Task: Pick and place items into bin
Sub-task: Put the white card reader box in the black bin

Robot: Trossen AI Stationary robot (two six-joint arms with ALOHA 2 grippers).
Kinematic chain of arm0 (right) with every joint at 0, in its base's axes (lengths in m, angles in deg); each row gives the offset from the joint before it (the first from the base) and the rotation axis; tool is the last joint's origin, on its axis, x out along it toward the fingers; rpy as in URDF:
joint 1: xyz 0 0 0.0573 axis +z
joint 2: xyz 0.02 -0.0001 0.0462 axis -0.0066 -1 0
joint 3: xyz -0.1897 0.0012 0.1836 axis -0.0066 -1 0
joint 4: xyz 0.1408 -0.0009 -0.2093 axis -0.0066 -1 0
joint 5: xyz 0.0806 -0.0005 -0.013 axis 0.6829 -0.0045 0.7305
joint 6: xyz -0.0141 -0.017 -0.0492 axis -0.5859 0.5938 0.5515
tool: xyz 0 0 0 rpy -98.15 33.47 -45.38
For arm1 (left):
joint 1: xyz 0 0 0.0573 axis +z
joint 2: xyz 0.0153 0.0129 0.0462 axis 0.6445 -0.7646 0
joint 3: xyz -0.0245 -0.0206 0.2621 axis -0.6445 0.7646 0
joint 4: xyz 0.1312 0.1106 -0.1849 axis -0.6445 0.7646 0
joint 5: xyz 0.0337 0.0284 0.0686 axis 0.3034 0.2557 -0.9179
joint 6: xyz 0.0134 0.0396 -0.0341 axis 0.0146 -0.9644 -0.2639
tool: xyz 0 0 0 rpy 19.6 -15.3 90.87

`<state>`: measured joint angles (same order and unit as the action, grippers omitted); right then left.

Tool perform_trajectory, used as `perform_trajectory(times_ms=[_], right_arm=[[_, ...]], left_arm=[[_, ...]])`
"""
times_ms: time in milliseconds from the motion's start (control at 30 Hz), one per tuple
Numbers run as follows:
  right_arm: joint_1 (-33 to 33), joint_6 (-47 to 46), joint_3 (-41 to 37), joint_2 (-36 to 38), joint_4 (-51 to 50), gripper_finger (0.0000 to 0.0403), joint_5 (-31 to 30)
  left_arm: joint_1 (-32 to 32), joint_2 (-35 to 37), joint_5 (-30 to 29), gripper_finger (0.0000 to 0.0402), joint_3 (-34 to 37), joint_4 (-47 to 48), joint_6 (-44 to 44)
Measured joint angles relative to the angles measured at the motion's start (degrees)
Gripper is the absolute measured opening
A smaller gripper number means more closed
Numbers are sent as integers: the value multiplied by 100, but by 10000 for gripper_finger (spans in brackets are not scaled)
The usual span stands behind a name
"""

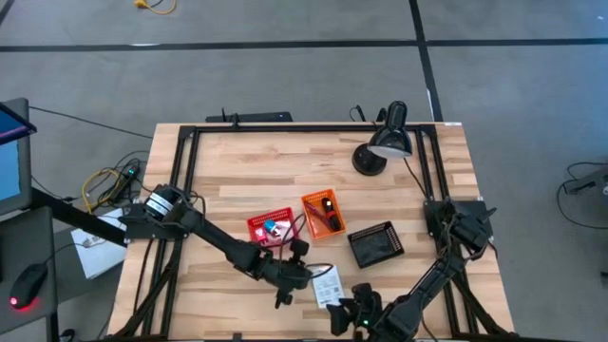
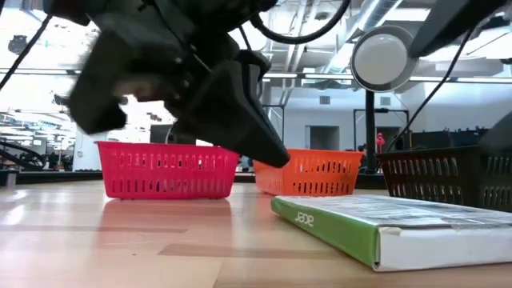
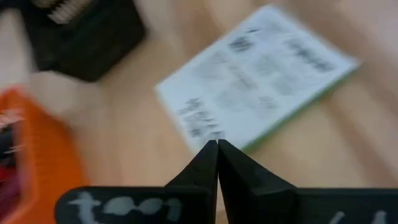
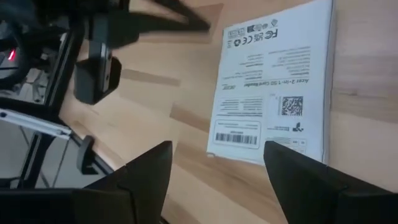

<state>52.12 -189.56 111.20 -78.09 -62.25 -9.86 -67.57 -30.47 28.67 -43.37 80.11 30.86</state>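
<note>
The white printed card (image 1: 326, 285) is a flat box with a green side; it lies flat on the wood, also seen in the low view (image 2: 376, 224) and in both wrist views (image 3: 255, 81) (image 4: 273, 81). My left gripper (image 1: 296, 273) (image 3: 217, 148) is shut, hovering just above the table by the card's left edge; its tip (image 2: 278, 158) hangs clear of the wood. My right gripper (image 1: 344, 309) (image 4: 217, 152) is open at the card's near end, touching nothing. A blue cube and pink pieces lie in the red basket (image 1: 271, 228). A black-and-red stick lies in the orange basket (image 1: 323, 214).
A black basket (image 1: 375, 244) stands right of the orange one. The black desk lamp (image 1: 385, 142) stands near the table's far right corner, its head showing in the low view (image 2: 384, 56). A black frame runs along the table's edges (image 1: 190, 190). Bare wood lies left of the baskets.
</note>
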Motion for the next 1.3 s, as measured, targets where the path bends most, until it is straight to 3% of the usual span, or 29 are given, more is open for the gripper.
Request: perform_trajectory(times_ms=[267,733,967,1300], right_arm=[[88,-13,0,62,266,249,219],[263,-292,0,62,515,249,445],[110,-760,0,-1,111,249,1490],[108,-890,-169,3,-382,249,1704]], left_arm=[[-10,-2,445,0,15,-391,-12],[180,-656,539,0,-7,-884,16],[179,-708,511,0,-11,-807,68],[179,-739,547,0,0,-875,72]])
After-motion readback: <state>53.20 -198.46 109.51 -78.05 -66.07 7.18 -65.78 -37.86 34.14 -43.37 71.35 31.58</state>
